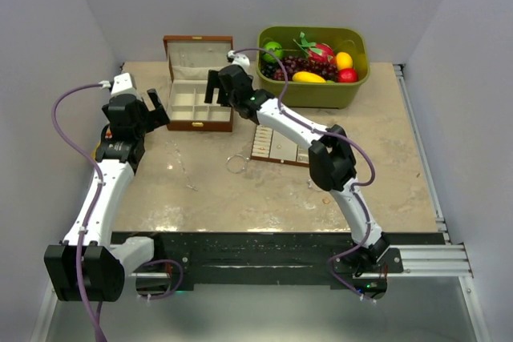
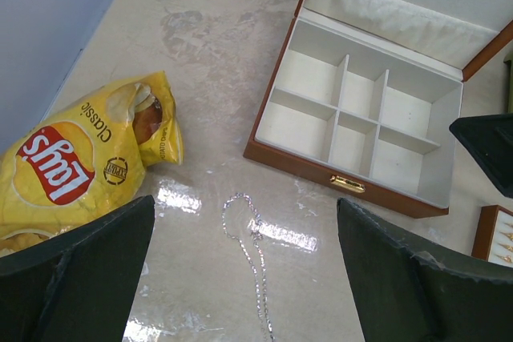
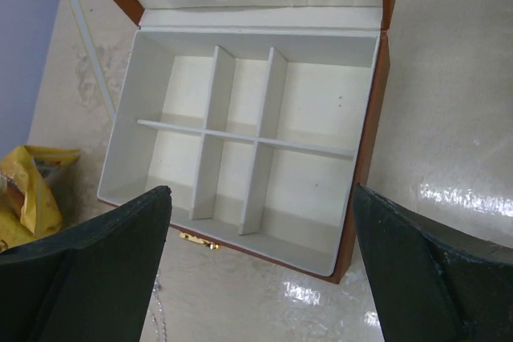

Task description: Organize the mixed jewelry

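Over box (image 3: pixel 240 138), R claw (image 3: pixel 260 194) wide open, empty; L claw (image 2: pixel 244 206) same, prob. over chain (image 2: pixel 253 252).

- The yellow chip bag (image 2: pixel 88 166) lying on the counter (image 2: pixel 208 54) has a red sign (image 2: pixel 54 164) on it. The white letters on the sign say "Lay's". My left wrist camera sees the word tipped over.
- Beside the red sign, dark letters on the yellow spell the word "Classic" (image 2: pixel 96 122).
- A small round stamp (image 2: pixel 116 171) sits on the bag too. Its letters are too tiny for me to read.
- My right wrist camera sees only a corner of the same bag (image 3: pixel 28 190), and I cannot read any words there.
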You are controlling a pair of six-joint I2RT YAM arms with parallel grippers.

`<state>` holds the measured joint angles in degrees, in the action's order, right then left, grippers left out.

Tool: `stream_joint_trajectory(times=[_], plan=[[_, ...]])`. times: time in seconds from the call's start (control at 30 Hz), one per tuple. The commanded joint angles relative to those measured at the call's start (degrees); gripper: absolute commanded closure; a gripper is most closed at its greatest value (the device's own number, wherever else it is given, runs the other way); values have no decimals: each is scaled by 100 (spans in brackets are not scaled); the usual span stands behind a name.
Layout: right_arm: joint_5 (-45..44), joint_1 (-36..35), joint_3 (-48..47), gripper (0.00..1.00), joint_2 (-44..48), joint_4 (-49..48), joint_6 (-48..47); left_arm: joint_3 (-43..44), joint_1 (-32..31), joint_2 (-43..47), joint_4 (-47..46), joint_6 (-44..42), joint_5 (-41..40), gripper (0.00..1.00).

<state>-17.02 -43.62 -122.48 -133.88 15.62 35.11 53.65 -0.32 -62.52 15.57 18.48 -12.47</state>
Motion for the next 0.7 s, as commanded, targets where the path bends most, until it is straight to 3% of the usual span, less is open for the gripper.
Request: stream_joint_trajectory(times=[0.0, 0.27, 0.43, 0.57, 0.63, 0.67], plan=[[-530, -33, -470, 5, -260, 335, 277, -21, 32, 47, -177, 6, -1, 0], [-830, -33, -452, 16, -507, 424, 128, -39, 32, -14, -221, 24, 218, 0], [-689, -24, -286, 30, -595, 372, -154, -47, 32, -49, -221, 6, 262, 0], [-680, -7, -23, 44, -551, 337, -338, -56, 32, -102, -257, 6, 350, 0], [-663, -15, 214, 61, -446, 258, -461, -39, 32, -146, -248, -2, 394, 0], [-637, -7, 302, 64, -419, 153, -514, -30, 32, -155, -248, -2, 386, 0]])
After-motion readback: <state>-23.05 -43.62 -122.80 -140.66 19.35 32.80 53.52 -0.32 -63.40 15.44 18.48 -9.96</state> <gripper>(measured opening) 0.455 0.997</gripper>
